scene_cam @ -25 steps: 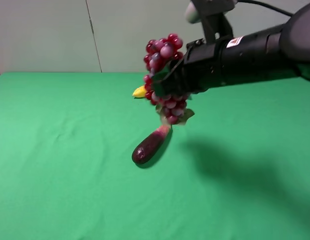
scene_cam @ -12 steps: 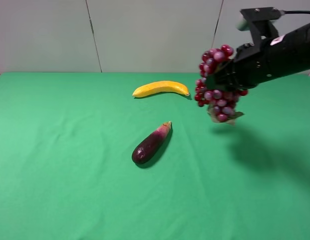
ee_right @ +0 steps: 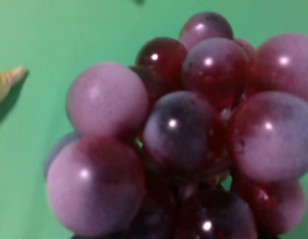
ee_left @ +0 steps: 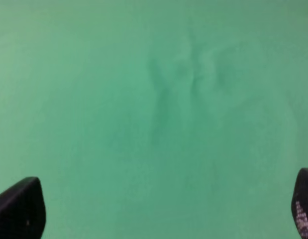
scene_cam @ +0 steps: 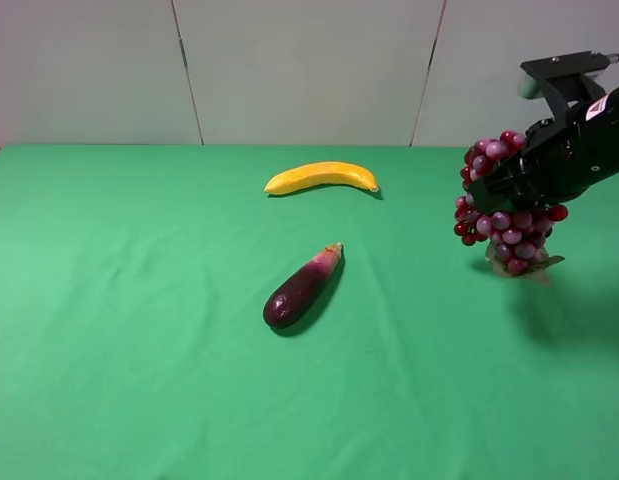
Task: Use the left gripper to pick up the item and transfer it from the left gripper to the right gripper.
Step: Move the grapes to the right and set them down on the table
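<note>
Holding the grapes (scene_cam: 504, 215) up off the cloth (scene_cam: 139, 330) at the far right of the high view, in the right gripper (scene_cam: 524, 180); clamping at the upper part of the bunch, with most of the berries hanging below and a few poking out above; jaws themselves showing dark against the fruit, closed all the way. Filling nearly the whole right wrist view with grapes (ee_right: 183, 134), red and purple, glossy, blurred by closeness; showing a strip of green behind and a pale yellow tip at one edge, too cropped to name for sure.

Lying on the cloth, well apart from the bunch: banana (scene_cam: 321, 177) toward the back, near the middle; eggplant (scene_cam: 301, 288) nearer the front, tilted, stem end pointing toward the banana; the two not touching.

Staying out of the high view on the left side; showing only bare, slightly rippled cloth (ee_left: 154, 109) in the left wrist view, with two dark fingertips (ee_left: 19, 209) at opposite edges, spread wide and gripping nothing.
</note>
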### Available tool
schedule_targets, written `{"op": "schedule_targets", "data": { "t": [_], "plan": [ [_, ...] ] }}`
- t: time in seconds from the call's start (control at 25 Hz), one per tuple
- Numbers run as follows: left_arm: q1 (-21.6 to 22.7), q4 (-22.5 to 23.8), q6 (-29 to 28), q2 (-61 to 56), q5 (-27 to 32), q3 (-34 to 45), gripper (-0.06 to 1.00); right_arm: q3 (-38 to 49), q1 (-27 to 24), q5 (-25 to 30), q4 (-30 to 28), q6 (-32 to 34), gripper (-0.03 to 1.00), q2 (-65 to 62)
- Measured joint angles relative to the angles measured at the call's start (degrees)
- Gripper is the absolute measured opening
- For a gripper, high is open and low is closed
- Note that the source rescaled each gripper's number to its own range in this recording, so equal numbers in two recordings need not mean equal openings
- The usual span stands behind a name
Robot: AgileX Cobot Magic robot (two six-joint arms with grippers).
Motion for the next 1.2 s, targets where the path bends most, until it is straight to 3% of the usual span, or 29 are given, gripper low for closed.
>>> {"op": "schedule_targets", "data": {
  "t": [0.44,1.04,1.08,1.16,1.2],
  "plan": [
    [0.00,0.00,0.00,0.00,0.00,0.00,1.00,-0.01,0.00,5.25,-0.26,1.46,0.00,8.83],
    [0.00,0.06,0.00,0.00,0.00,0.00,1.00,-0.18,0.00,6.62,-1.17,3.59,0.01,12.85],
    [0.00,0.06,0.00,0.00,0.00,0.00,1.00,-0.18,0.00,6.67,-1.31,4.07,0.11,12.85],
    [0.00,0.06,0.00,0.00,0.00,0.00,1.00,-0.18,0.00,6.67,-1.36,4.70,0.60,12.85],
    [0.00,0.06,0.00,0.00,0.00,0.00,1.00,-0.18,0.00,6.67,-1.36,5.12,0.74,12.85]
  ]
}}
